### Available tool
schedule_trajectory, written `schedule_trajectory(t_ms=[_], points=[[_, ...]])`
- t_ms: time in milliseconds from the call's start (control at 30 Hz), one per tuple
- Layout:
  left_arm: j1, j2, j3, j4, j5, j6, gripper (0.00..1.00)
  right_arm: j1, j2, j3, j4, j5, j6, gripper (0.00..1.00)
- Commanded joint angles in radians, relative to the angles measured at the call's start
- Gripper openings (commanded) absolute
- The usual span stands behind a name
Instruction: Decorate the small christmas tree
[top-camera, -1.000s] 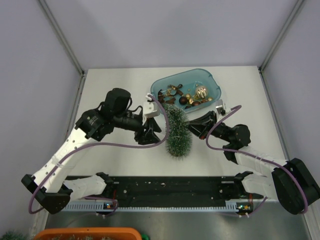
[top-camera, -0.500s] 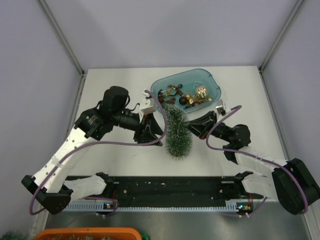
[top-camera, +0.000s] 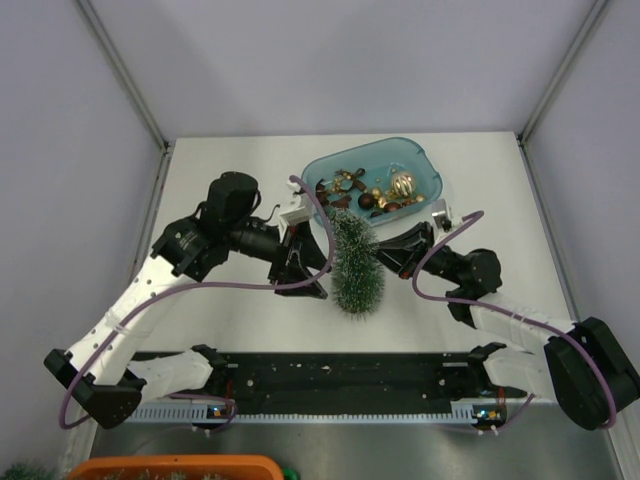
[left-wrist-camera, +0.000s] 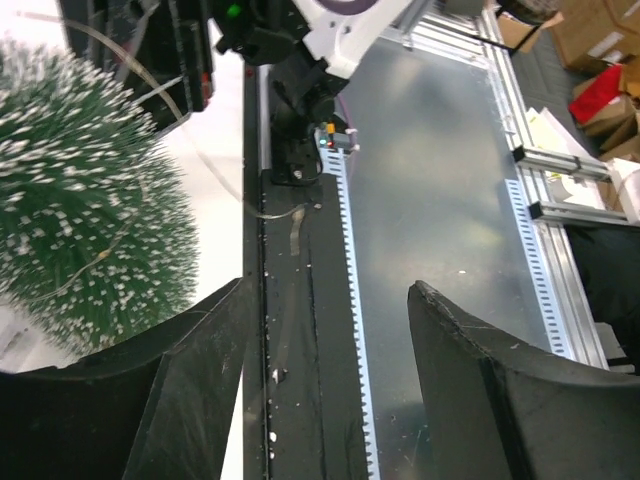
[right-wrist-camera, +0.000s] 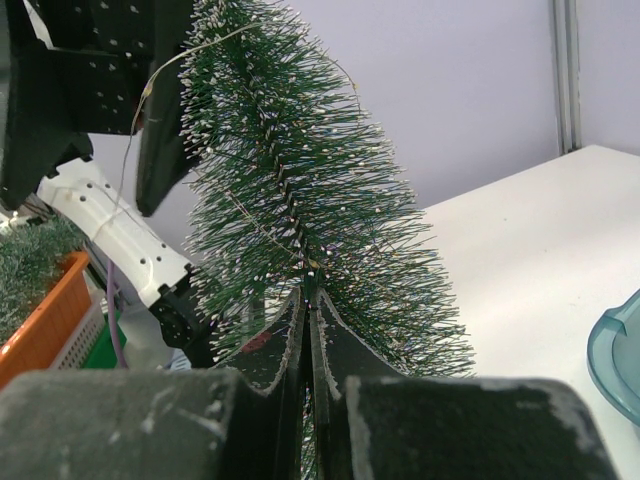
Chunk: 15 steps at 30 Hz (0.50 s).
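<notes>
Beside the bristly, frost-tipped small christmas tree (top-camera: 355, 268), left gripper (left-wrist-camera: 328, 290) spread, right gripper (right-wrist-camera: 308, 295) closed among bristles

Pale grey walls (top-camera: 350, 60) (metal posts (top-camera: 125, 75) at the corners) enclose a white table (top-camera: 230, 170)

Frosted dark green bristle small christmas tree (left-wrist-camera: 90, 200): blurred and edge-cropped in left wrist view; gold and brown trinkets (top-camera: 400, 185) in the translucent blue oval tray (top-camera: 420, 158) too small to identify.
</notes>
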Motion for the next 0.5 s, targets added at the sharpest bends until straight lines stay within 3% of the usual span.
schedule_trajectory(t_ms=[0,67,200,333,467], points=[[-0.003,-0.001,-0.030,0.080,-0.124,-0.001,0.70,-0.009,-0.027,0.000,0.261,-0.005,-0.002,0.00],[-0.012,0.001,-0.038,0.084,-0.182,0.010,0.78,-0.009,-0.027,0.000,0.261,-0.004,-0.006,0.00],[-0.014,0.010,-0.039,0.107,-0.172,-0.005,0.76,-0.009,-0.023,-0.003,0.267,-0.002,-0.008,0.00],[-0.020,0.013,-0.036,0.108,-0.055,-0.031,0.54,-0.009,-0.024,-0.011,0.268,-0.001,-0.006,0.00],[-0.026,0.010,-0.056,0.110,-0.037,-0.028,0.33,-0.009,-0.023,-0.017,0.270,0.002,-0.006,0.00]])
